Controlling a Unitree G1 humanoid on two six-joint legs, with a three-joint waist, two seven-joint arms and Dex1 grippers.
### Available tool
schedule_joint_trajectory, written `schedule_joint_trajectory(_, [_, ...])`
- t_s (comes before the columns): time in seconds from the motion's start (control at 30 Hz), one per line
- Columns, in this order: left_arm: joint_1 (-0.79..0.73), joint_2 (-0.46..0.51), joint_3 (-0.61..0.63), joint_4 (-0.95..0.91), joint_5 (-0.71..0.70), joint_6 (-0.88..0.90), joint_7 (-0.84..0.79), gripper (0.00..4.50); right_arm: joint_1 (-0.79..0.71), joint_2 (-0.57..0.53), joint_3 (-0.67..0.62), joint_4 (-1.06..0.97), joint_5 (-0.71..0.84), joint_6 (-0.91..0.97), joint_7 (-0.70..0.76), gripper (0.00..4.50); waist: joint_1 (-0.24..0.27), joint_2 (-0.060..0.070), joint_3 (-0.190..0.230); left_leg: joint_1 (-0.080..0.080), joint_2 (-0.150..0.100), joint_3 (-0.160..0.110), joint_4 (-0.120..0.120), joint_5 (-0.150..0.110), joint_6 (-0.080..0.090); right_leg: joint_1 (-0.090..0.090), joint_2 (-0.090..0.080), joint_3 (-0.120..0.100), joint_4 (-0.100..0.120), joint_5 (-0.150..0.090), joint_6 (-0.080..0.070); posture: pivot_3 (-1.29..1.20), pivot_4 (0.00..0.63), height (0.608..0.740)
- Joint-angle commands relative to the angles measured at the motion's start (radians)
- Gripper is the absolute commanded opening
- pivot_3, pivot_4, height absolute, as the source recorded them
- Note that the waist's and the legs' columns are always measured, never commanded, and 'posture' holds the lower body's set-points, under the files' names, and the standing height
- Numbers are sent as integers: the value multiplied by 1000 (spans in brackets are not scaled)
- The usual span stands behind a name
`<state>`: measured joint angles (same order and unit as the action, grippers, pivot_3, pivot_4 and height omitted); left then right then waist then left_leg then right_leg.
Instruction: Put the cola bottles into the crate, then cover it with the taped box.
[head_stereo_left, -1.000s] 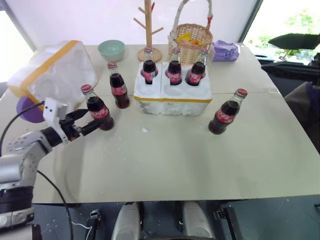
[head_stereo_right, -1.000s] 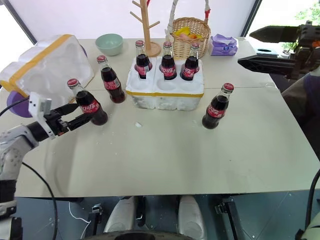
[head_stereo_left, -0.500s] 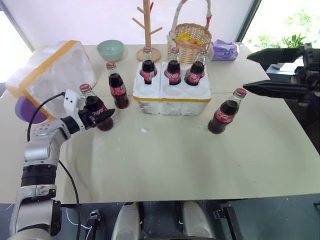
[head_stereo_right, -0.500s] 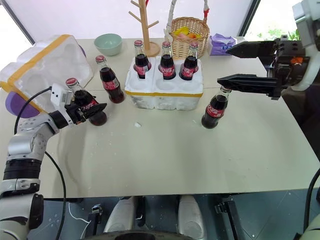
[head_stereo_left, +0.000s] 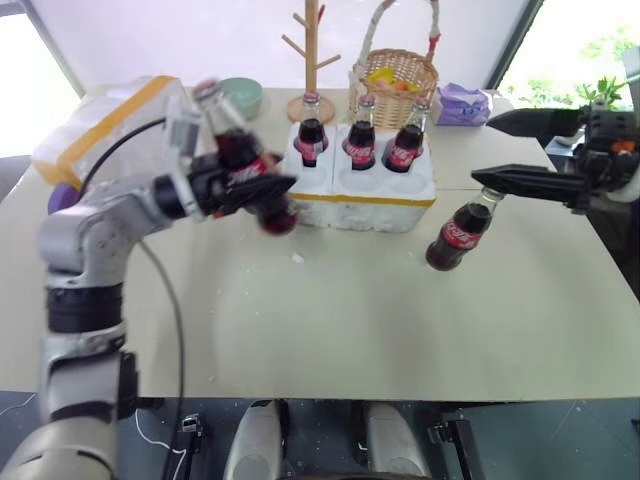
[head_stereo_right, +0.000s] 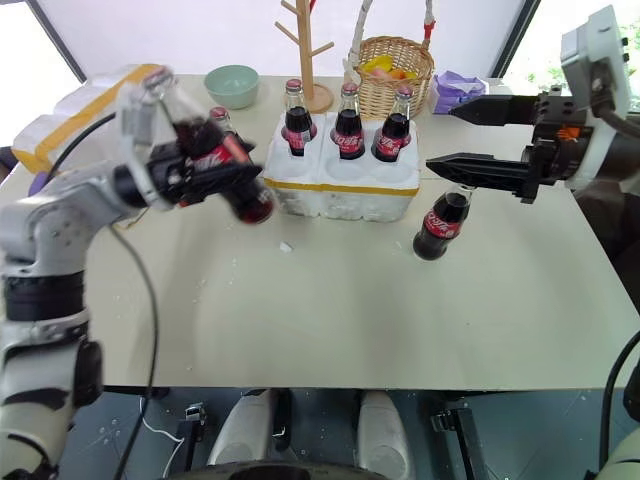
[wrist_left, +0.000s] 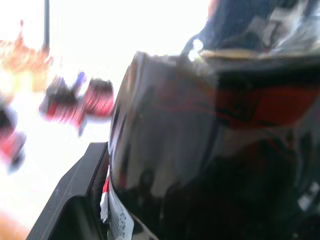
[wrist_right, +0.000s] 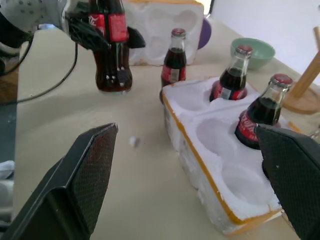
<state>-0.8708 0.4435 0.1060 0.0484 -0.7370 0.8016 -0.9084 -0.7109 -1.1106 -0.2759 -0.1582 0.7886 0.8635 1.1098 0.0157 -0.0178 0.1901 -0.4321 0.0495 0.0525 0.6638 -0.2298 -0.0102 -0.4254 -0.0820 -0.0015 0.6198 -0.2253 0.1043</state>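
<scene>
Held bottle (head_stereo_right: 215, 160): glass, smooth, breakable; my left gripper (head_stereo_right: 205, 178) is clamped round its label band, tilted, at 9 o'clock of the crate (head_stereo_right: 340, 180).
Right gripper (head_stereo_right: 470, 140): fingers wide apart over the bottle at 3 o'clock (head_stereo_right: 442, 215).
Crate: three bottles seated, front holes empty.
Taped box (head_stereo_left: 105, 125): at 9 o'clock.
Hard to read: the held bottle's cap is blurred.

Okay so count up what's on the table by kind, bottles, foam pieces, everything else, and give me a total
Cola bottles: 6, three in the crate, one in the left gripper, one behind it, one on the table under the right gripper
Foam pieces: 2, crate and taped box
Bowl: 1
Wooden rack: 1
Wicker basket: 1
Purple packet: 1
Purple round thing: 1
Total: 13
</scene>
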Motion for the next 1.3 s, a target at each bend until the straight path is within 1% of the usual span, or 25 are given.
schedule_joint_trajectory(0.03, [-149,-111,-46,139,109,-152,89,2901,1,1,-23,-36,-5,-22,-25,4500,-2,0,0,0,0,0,0,0,0,0,0,0,0,0,1,0,150,740])
schedule_joint_trajectory(0.17, [-319,-233,-86,444,254,-328,171,2901,55,-14,-45,-75,-11,-22,-41,4500,-9,0,0,-1,0,0,0,0,1,-2,1,0,0,0,1,0,150,740])
schedule_joint_trajectory(0.3, [-415,-283,-124,669,368,-476,160,2901,88,-23,-80,-98,-7,-15,-64,4500,-12,0,1,-2,0,-1,-2,-1,2,-5,2,0,1,1,2,0,150,740])
schedule_joint_trajectory(0.43, [-466,-311,-144,821,446,-545,149,2901,132,-26,-113,-124,-6,-6,-82,4500,-6,0,1,-6,0,-1,-2,-1,3,-8,2,0,1,1,2,0,150,740])
schedule_joint_trajectory(0.57, [-487,-338,-162,908,504,-580,122,2901,168,-19,-138,-142,-3,0,-106,4500,-2,0,1,-12,0,0,1,-1,3,-13,1,0,1,1,3,0,150,740])
schedule_joint_trajectory(0.73, [-506,-386,-161,1072,588,-628,238,2901,170,-7,-125,-139,-6,-12,-129,4500,-2,0,1,-12,0,0,1,-1,3,-13,1,0,1,1,3,0,150,740])
schedule_joint_trajectory(0.8, [-505,-395,-151,1106,601,-641,260,3923,157,1,-113,-127,-9,-16,-139,4500,-6,0,1,-12,0,-1,1,-1,3,-13,1,0,1,1,3,0,150,740])
schedule_joint_trajectory(0.83, [-501,-395,-148,1109,605,-647,258,4201,150,4,-106,-121,-11,-18,-143,4500,-5,0,1,-12,0,0,1,-1,3,-13,1,0,1,1,3,0,150,740])
schedule_joint_trajectory(0.87, [-495,-390,-147,1100,606,-646,248,4378,145,6,-100,-115,-14,-20,-146,4500,-5,0,0,-11,0,0,1,-1,3,-13,1,0,2,1,3,0,150,740])
schedule_joint_trajectory(0.93, [-478,-373,-140,1061,600,-641,215,4378,136,10,-90,-106,-18,-24,-149,4500,-4,0,0,-11,0,0,1,-1,3,-13,1,0,4,1,3,0,150,740])
schedule_joint_trajectory(1.0, [-417,-328,-118,911,544,-610,109,4378,131,16,-84,-99,-21,-27,-151,4500,-8,0,0,-11,0,-1,1,-1,3,-13,1,0,4,1,3,0,150,740])
schedule_joint_trajectory(1.03, [-373,-306,-110,809,513,-580,59,4378,134,17,-85,-98,-19,-27,-151,4500,-9,0,0,-11,0,-1,1,-1,3,-13,1,0,5,1,3,0,150,740])
schedule_joint_trajectory(1.1, [-250,-241,-88,529,412,-474,-44,4378,138,23,-84,-97,-20,-31,-154,4500,-13,1,0,-11,0,0,1,-1,2,-15,1,1,8,1,3,0,150,740])
schedule_joint_trajectory(1.13, [-173,-190,-62,365,333,-387,-84,4378,140,28,-84,-98,-19,-31,-158,4500,-14,1,0,-11,0,0,1,-1,2,-15,1,1,9,1,3,0,150,740])
schedule_joint_trajectory(1.17, [-120,-157,-44,251,278,-321,-100,4378,143,31,-86,-98,-18,-31,-159,4500,-21,1,0,-11,1,-1,1,-1,2,-16,1,1,10,1,3,0,150,740])
schedule_joint_trajectory(1.2, [-49,-101,-10,130,206,-237,-117,4378,146,36,-87,-100,-15,-30,-163,4500,-22,1,0,-11,1,-1,0,0,1,-16,1,1,10,1,2,0,150,740])
schedule_joint_trajectory(1.23, [17,-43,24,34,143,-160,-131,4378,149,41,-86,-102,-13,-30,-166,4500,-24,1,0,-11,1,-2,1,0,1,-16,1,1,11,1,2,0,150,740])
schedule_joint_trajectory(1.3, [108,36,68,-79,71,-75,-133,4378,153,47,-84,-104,-13,-32,-171,4500,-31,1,0,-10,1,-2,1,0,0,-15,1,1,11,1,3,0,150,740])
